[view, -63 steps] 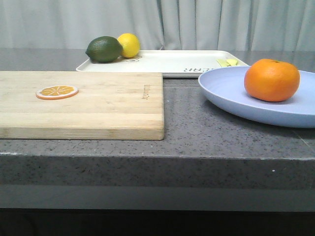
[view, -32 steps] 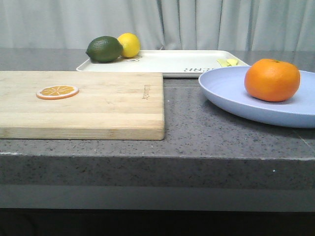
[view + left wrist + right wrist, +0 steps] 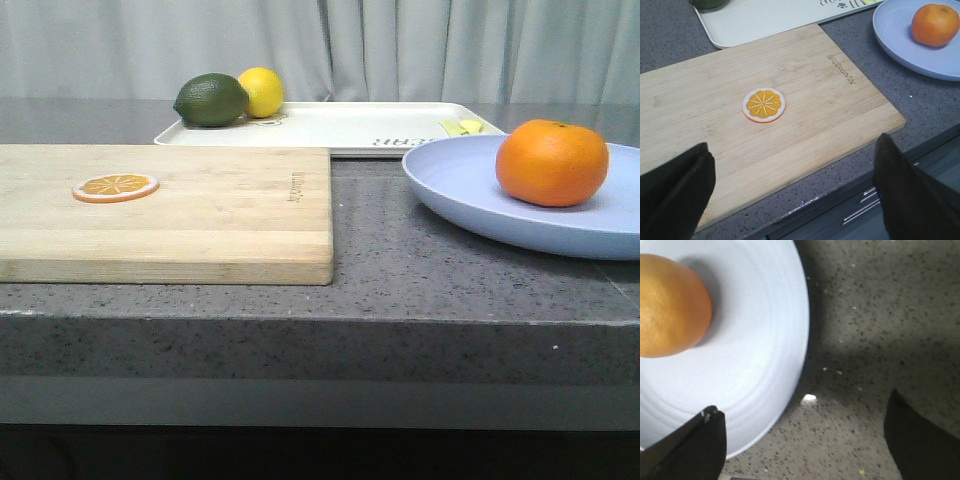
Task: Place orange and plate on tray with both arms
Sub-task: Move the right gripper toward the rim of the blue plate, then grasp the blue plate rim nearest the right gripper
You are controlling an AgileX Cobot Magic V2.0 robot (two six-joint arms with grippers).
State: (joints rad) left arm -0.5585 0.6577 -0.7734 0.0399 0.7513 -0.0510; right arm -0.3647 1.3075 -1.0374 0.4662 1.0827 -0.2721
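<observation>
The right claw hangs low over the desk with its two dark fingers spread wide and nothing between them. One finger overlaps the near rim of the plate; the other stands over bare speckled stone. The plate's edge thus runs between the fingers, which looks like the line-up for a rim pinch. Further in on the plate, away from that rim, sits the orange, resting on the plate's surface.

The left claw is also wide and empty, hovering over the near edge of the cutting board, with the orange slice straight ahead of it. From this claw the orange lies far off to the right and further back, well apart, on the plate.

In the front view the plate sits at the right of the desk, with the orange on its right half. The tray lies behind it to the left, its near right corner just beside or slightly behind the plate's far rim. A lime and a lemon occupy the tray's far left corner. So the right arm is plainly the nearer one to both things, and the carry runs away and leftward.
</observation>
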